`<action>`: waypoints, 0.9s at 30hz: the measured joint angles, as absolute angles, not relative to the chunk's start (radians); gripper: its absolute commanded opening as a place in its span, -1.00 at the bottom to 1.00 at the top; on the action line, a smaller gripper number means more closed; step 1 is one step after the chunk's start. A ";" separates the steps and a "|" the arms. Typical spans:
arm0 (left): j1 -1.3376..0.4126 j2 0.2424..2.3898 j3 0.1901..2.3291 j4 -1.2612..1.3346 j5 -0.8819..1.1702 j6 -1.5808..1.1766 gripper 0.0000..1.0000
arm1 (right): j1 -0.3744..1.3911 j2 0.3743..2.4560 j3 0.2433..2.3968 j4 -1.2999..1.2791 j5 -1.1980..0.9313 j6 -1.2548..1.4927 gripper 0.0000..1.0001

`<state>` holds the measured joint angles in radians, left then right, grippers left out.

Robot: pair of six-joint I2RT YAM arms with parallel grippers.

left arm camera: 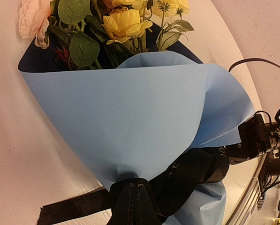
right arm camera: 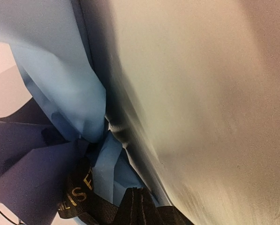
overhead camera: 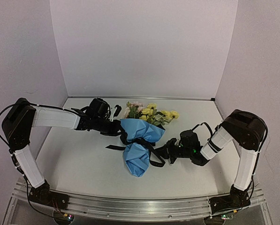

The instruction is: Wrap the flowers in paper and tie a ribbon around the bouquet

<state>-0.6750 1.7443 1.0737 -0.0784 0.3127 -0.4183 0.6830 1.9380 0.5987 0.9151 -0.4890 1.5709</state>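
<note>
A: Where do we find the bouquet (overhead camera: pixel 139 143)?

B: We see it lying in the middle of the desk (overhead camera: pixel 83 164), between the two arms. Its blooms point to the far wall and its gathered tail to the near edge. The flowers (overhead camera: pixel 151 112), yellow and pale pink, poke out of the light blue paper (overhead camera: pixel 137 161), and the navy inner face shows at the mouth.

A: And the ribbon (overhead camera: pixel 140 141)?

B: We see it, black, around the narrow waist of the paper. One end lies flat on the desk to the left, and a loop hangs out to the right.

A: How does the left arm (overhead camera: pixel 55 117) stand?

B: It rises from the near left corner and bends at a high elbow. Its forearm reaches right, low over the desk, to the bouquet's left side. The left gripper (overhead camera: pixel 121 132) has its fingers pressed together on the ribbon at the waist. In its wrist view we see the band come out on both sides of the tips.

A: And the right arm (overhead camera: pixel 245 129)?

B: It folds at a high elbow on the right, and the forearm slopes down and leftward. The right gripper (overhead camera: pixel 164 153) sits low at the bouquet's right side. Its fingers are closed and, as far as we can see, pinch the lettered ribbon.
</note>
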 measured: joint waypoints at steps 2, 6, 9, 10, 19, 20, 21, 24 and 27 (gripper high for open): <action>-0.675 1.744 1.074 -0.078 0.313 -0.418 -1.00 | 0.683 1.937 0.598 0.921 -0.487 1.573 -1.00; -0.675 1.744 1.074 -0.078 0.313 -0.419 -1.00 | 0.682 1.915 0.575 0.926 -0.479 1.576 -1.00; -0.675 1.744 1.073 -0.078 0.313 -0.419 -1.00 | 0.678 1.878 0.543 0.927 -0.461 1.576 -1.00; -0.675 1.744 1.073 -0.078 0.313 -0.419 -0.99 | 0.677 1.869 0.535 0.928 -0.457 1.575 -1.00; -0.675 1.744 1.073 -0.078 0.314 -0.420 -0.92 | 0.673 1.831 0.504 0.879 -0.414 1.553 -0.99; -0.675 1.744 1.073 -0.078 0.314 -0.420 -0.93 | 0.673 1.822 0.504 0.871 -0.412 1.547 -0.87; -0.675 1.744 1.073 -0.078 0.314 -0.421 -0.93 | 0.673 1.818 0.505 0.865 -0.412 1.542 -0.68; -0.675 1.744 1.073 -0.078 0.315 -0.421 -0.94 | 0.673 1.816 0.519 0.842 -0.418 1.527 -0.18; -0.675 1.744 1.073 -0.078 0.315 -0.421 -0.95 | 0.673 1.816 0.534 0.831 -0.430 1.523 0.02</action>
